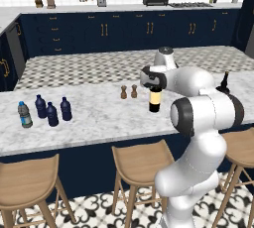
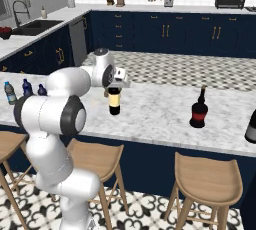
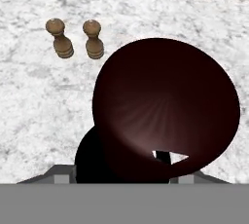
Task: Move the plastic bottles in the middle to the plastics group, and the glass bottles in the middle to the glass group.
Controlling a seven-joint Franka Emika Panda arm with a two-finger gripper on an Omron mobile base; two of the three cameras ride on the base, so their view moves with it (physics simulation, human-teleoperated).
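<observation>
Gripping the wine bottle (image 1: 155, 99) at its upper body, hand (image 2: 116, 83) pinched onto it, bottle upright mid-tabletop (image 1: 99, 123), two brown shakers (image 1: 128, 92) just behind toward the far edge.

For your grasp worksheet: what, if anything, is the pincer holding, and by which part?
The pincer is shut on the wine bottle, gripping its upper body from above.
</observation>
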